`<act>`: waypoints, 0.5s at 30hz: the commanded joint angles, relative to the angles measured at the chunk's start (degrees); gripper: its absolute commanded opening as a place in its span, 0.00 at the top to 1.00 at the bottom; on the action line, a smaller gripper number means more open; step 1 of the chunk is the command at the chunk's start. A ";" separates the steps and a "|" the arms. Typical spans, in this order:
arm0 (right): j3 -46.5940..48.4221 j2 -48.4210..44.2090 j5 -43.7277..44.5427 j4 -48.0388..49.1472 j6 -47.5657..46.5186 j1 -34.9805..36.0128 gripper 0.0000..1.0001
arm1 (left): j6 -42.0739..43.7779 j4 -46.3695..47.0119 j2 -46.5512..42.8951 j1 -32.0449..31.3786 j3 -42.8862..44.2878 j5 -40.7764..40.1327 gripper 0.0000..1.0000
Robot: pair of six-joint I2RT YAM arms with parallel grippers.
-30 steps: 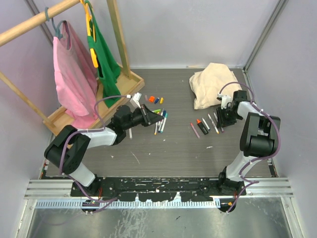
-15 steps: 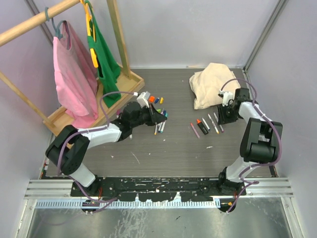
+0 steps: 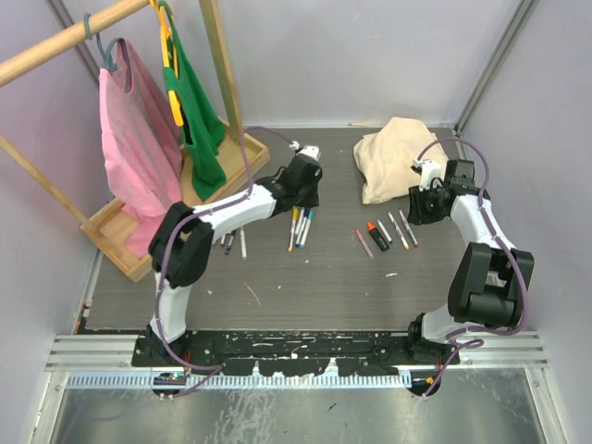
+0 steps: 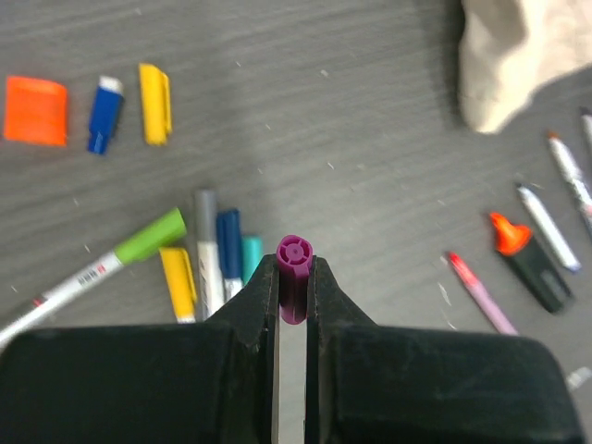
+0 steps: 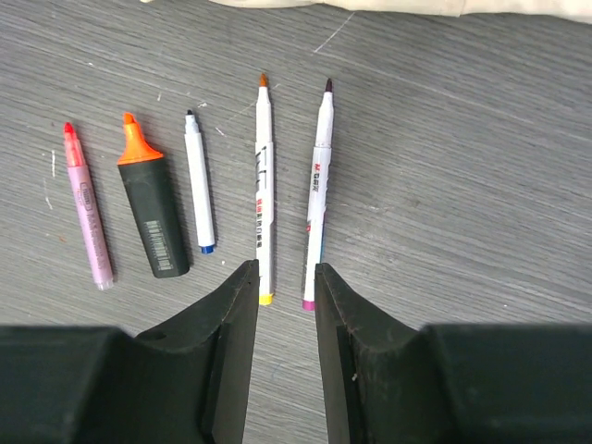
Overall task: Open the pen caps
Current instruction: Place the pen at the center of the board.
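Its gripper a little lower than a second ago, the left arm now reaches mid-table, and the left gripper is pinched tight on a purple pen cap held clear of the tabletop. I'd call this the drop-off step: it should next carry the cap to ten o'clock and let go beside the loose orange cap, blue cap and yellow cap. Capped pens, including a green-capped pen, lie just below and could be bumped. The right gripper hangs slightly parted and empty over uncapped markers. A beige cloth sits at one o'clock.
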 commanded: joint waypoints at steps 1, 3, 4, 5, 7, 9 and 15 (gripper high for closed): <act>-0.29 -3.62 -2.86 1.62 -0.69 0.07 0.64 | 7.61 -17.68 8.53 -0.02 14.67 -8.90 1.00; -0.38 -3.98 -3.21 1.74 -0.74 0.05 0.64 | 9.97 -19.91 11.91 -0.03 19.58 -10.05 1.00; -0.36 -4.07 -3.38 1.71 -0.74 0.05 0.64 | 11.05 -20.99 13.50 0.00 22.21 -10.45 1.00; -0.35 -4.17 -3.59 1.69 -0.74 0.05 0.64 | 12.46 -22.26 15.36 0.01 24.80 -10.80 1.00; -0.35 -4.40 -4.00 1.61 -0.82 0.05 0.64 | 14.20 -24.74 18.86 -0.03 30.22 -11.76 0.97; -0.36 -4.66 -4.23 1.67 -0.83 0.00 0.64 | 15.85 -26.99 23.02 -0.03 35.98 -12.30 0.96; -0.34 -5.24 -5.22 1.47 -1.00 0.05 0.64 | 19.38 -31.37 30.94 0.09 47.80 -12.81 0.94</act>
